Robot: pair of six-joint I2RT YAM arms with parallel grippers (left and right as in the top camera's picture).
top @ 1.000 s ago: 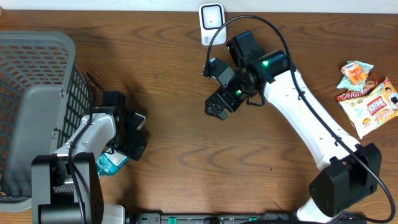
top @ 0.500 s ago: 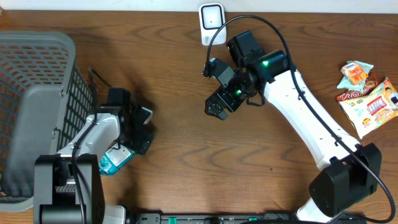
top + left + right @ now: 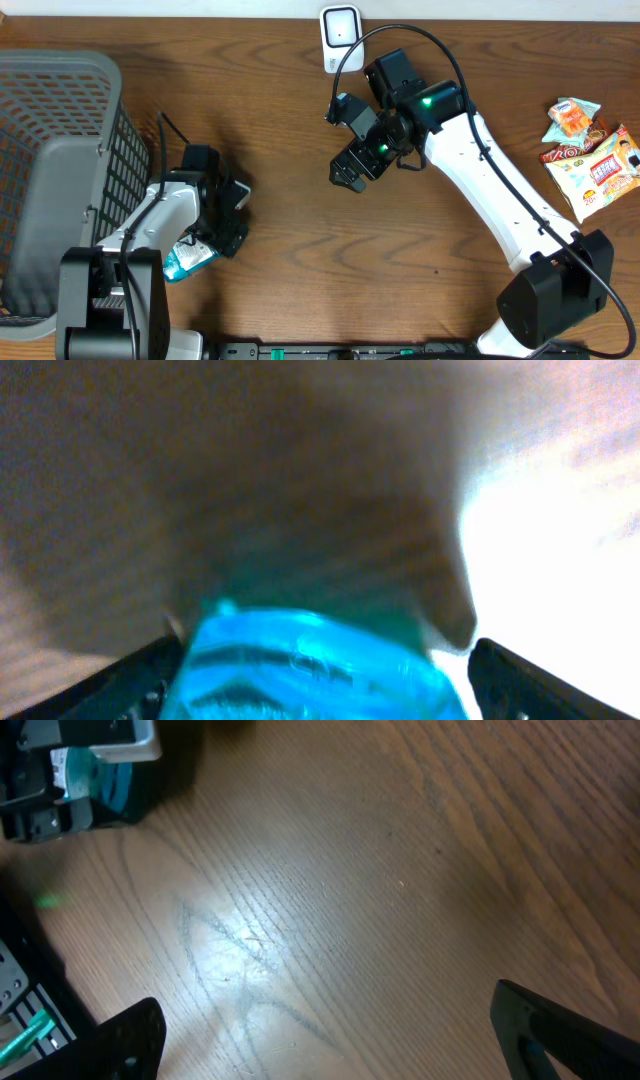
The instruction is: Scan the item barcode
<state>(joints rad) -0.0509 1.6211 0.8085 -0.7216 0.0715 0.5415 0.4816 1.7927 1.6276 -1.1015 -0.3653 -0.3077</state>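
Note:
A teal-blue packet, the item (image 3: 186,260), lies on the wood table beside and partly under my left arm. In the left wrist view the item (image 3: 310,665) fills the space between the two dark fingers, blurred and very near the camera. My left gripper (image 3: 232,215) stands open and wide around it; no barcode shows. The white scanner (image 3: 340,36) stands at the table's far edge. My right gripper (image 3: 352,160) hangs open over bare wood below the scanner, nothing between its fingers (image 3: 560,1030). The right wrist view catches the item (image 3: 95,772) at top left.
A grey mesh basket (image 3: 50,150) takes up the left side, close to my left arm. Snack packets (image 3: 592,150) lie at the right edge. Bare wood (image 3: 330,260) stretches between the two arms.
My left gripper has shifted slightly to the right while the teal item has stayed almost in place on the table. The right arm has not moved.

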